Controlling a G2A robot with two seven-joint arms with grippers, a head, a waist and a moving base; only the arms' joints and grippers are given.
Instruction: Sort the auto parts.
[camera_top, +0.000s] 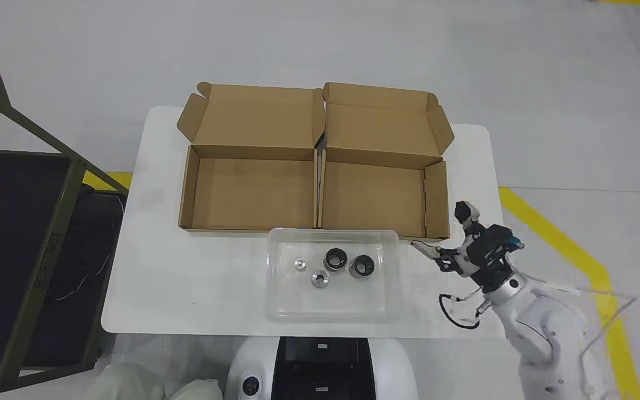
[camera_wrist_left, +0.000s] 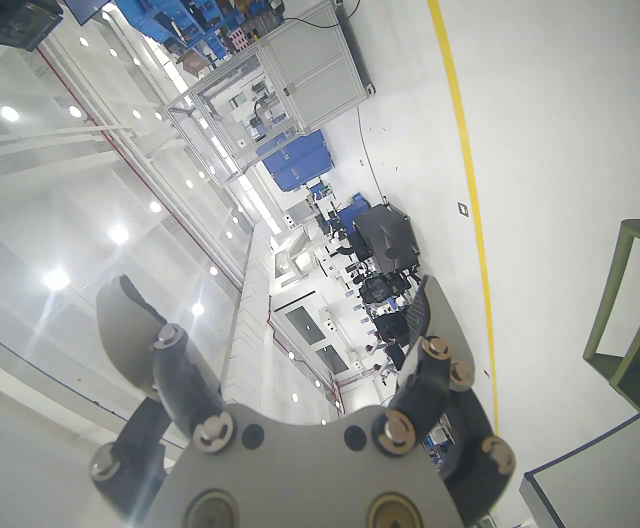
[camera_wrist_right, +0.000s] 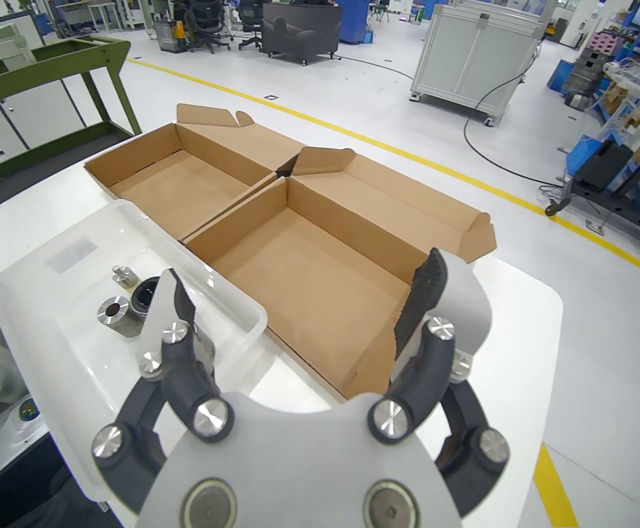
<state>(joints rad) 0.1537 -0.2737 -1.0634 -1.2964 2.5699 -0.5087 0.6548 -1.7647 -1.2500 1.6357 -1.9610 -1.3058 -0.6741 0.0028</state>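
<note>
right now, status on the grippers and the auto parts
Left gripper open, aimed off the table; right gripper open beside clear plastic tray. Four small round parts in tray, none in brown cardboard boxes. Nothing between.

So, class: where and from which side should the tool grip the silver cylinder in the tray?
Take the silver cylinder across its round side wall, coming from above: it stands upright, hole up, and the tray walls likely block a sideways approach. A black ring sits close beside it.
</note>
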